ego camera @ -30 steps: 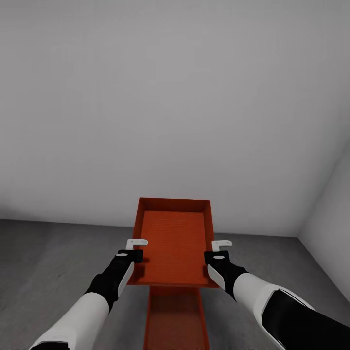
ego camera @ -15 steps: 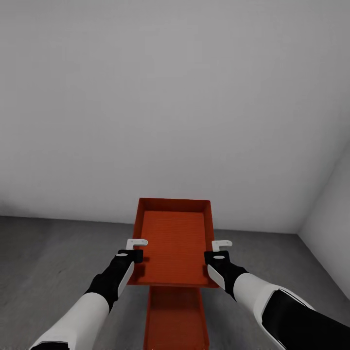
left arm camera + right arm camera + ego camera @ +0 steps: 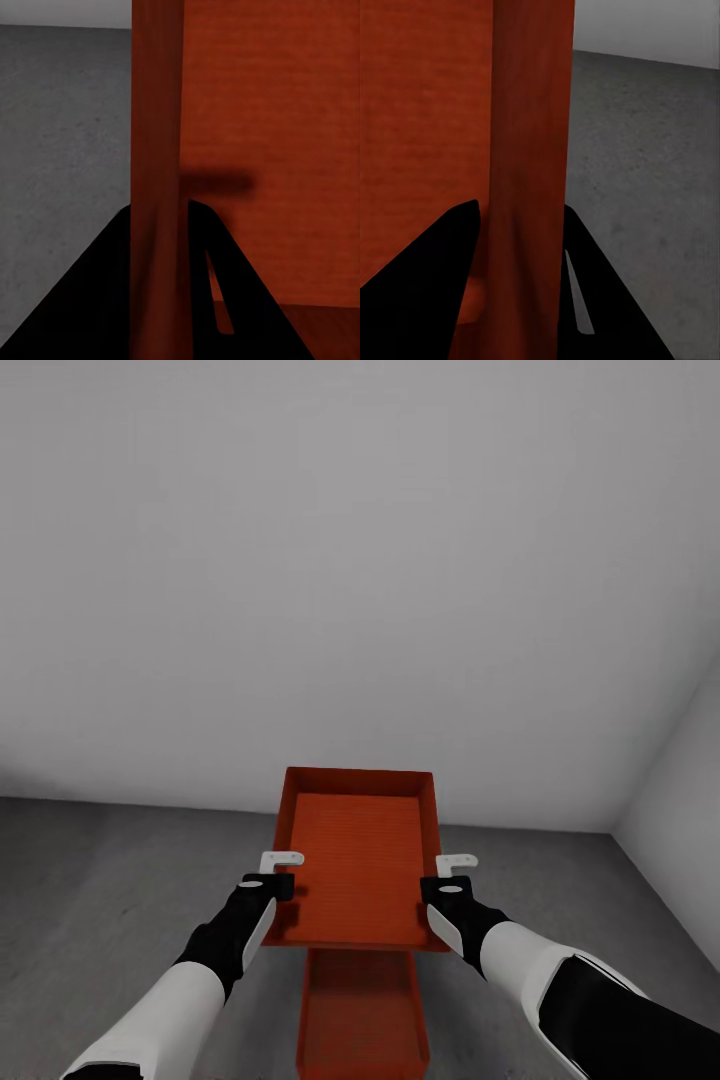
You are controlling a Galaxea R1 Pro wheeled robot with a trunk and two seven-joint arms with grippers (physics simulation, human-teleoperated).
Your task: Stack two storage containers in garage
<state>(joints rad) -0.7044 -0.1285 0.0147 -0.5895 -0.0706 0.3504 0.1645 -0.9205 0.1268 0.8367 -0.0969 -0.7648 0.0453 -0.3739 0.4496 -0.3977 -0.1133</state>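
An orange-red storage container [image 3: 357, 860], open-topped and with nothing inside but its ribbed bottom, is held level in the air between both arms, and directly beneath it a second, identical container [image 3: 362, 1015] sits on the dark grey concrete floor [image 3: 100, 900], its visible inside also bare. The left gripper [image 3: 281, 872] is clamped on the upper container's left wall and the right gripper [image 3: 452, 873] on its right wall, each wall [image 3: 156, 187] running between the dark fingers [image 3: 225, 300] in the wrist views. A plain white wall [image 3: 350, 560] rises behind, meeting another white wall [image 3: 680, 840] in a corner at the right.
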